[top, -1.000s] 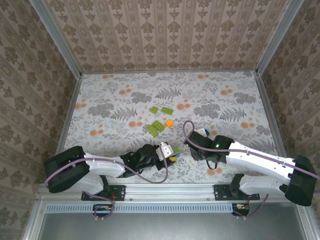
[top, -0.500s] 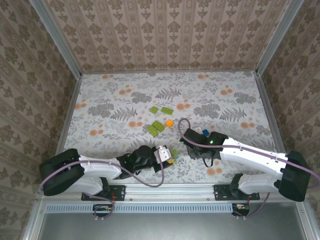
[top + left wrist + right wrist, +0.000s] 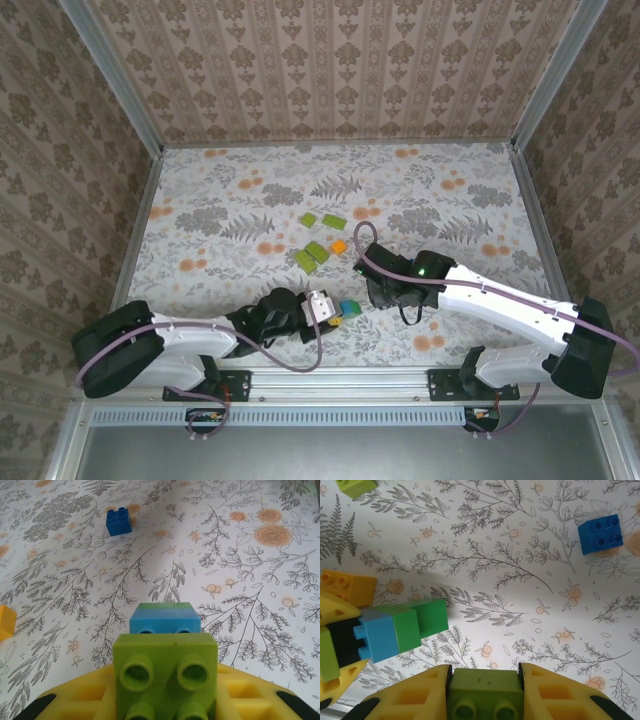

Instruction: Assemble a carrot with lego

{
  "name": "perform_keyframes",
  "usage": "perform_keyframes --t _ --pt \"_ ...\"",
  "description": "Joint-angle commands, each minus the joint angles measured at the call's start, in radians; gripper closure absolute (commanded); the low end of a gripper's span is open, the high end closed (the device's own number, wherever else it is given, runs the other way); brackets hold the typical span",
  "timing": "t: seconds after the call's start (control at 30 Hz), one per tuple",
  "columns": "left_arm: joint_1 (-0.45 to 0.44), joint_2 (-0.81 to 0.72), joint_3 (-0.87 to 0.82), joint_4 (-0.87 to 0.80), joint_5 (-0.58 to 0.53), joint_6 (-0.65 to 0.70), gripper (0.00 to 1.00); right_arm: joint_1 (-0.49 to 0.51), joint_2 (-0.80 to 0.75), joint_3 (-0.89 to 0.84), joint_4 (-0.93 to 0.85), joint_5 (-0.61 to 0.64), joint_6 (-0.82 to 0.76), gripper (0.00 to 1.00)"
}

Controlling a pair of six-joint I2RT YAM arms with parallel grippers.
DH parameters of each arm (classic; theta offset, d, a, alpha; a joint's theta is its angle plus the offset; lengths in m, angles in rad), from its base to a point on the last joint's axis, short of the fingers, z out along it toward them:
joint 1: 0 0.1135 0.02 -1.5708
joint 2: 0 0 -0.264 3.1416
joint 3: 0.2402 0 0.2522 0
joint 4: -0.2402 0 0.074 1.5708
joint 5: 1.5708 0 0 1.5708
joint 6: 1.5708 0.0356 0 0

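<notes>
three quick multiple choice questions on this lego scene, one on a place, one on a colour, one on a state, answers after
1. In the right wrist view, where is the loose blue brick?
A) upper right, alone on the table
B) between the fingers
C) lower left corner

2. What colour is the brick in the right gripper?
A) orange
B) black
C) green

3. What state is the left gripper in?
A) open and empty
B) shut on the carrot
C) open above a brick

Answers: 1 A, it lies apart near that corner. 2 C, a green block sits between the yellow fingers. 3 B, its yellow pads flank the lime and blue stack.
</notes>
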Motion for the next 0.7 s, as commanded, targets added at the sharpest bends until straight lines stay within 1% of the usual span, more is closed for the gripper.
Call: perform_keyframes --t 0.0,0.3,0.67 --pt "0.008 0.029 0.037 -0.047 0.057 0.028 0.70 -0.002 0.017 -0.033 0.004 -0.029 0.022 0.70" --pt "0.008 0.076 0.105 -0.090 0.073 0.028 0.70 -0.036 0.084 -0.116 0.165 -0.083 0.011 0.71" --pt "0.007 0.077 0.134 -0.120 0.087 0.020 0.70 -0.112 0.124 -0.166 0.277 -0.140 -0.025 0.72"
